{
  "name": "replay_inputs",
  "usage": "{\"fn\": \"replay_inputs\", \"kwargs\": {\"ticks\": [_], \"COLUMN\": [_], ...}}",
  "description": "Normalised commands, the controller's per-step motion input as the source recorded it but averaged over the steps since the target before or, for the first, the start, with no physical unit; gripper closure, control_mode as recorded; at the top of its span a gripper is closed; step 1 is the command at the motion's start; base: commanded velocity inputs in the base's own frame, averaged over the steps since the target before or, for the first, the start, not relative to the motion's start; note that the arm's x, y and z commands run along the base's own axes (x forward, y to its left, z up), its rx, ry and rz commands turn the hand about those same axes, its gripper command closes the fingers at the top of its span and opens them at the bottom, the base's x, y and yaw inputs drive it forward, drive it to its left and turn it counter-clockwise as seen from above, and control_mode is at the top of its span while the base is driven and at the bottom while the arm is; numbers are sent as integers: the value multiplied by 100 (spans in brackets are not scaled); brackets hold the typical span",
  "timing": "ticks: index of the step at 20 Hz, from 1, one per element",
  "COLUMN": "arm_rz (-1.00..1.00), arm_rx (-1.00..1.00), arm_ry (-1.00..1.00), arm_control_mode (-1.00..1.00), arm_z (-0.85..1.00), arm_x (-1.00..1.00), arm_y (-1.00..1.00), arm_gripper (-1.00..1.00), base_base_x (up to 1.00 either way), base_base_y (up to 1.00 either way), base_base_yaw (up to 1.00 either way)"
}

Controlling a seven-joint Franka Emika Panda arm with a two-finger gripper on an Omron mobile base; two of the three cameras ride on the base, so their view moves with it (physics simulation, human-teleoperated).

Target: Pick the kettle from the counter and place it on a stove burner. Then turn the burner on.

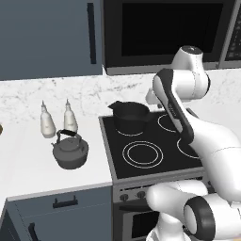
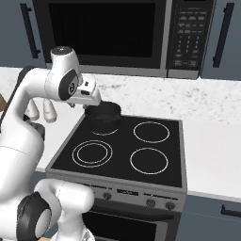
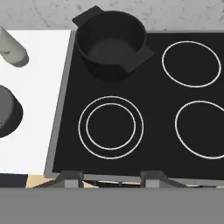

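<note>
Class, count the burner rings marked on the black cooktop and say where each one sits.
4: back left under the pot, back right, front left double ring, front right. None seem hidden.

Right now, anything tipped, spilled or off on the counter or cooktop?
Nothing stands out. The kettle sits upright on the white counter beside two upright bottles. The dark pot sits squarely on the rear-left burner. The glass cooktop shows no spill.

A dark pot (image 3: 111,43) sits on the black cooktop's (image 3: 153,109) rear-left ring; the kettle's (image 3: 8,111) edge rests on the white surface (image 3: 37,87) alongside.
</note>
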Motion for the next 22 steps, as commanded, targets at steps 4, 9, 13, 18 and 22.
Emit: {"fn": "replay_inputs", "kwargs": {"ticks": [4, 9, 13, 18, 22], "arm_rz": [2, 6, 0, 4, 9], "arm_rx": [0, -5, 0, -4, -2], "arm_ry": [-1, -6, -22, -18, -19], "arm_control_mode": [-100, -100, -100, -100, -100], "arm_z": [0, 1, 17, 25, 33], "arm_x": [-8, -38, -81, -73, -86], "arm_y": [6, 59, 61, 93, 99], "arm_gripper": [-100, -100, -100, -100, -100], "base_base_x": [0, 0, 0, 0, 0], "base_base_y": [0, 0, 0, 0, 0], "base_base_yaw": [0, 0, 0, 0, 0]}}
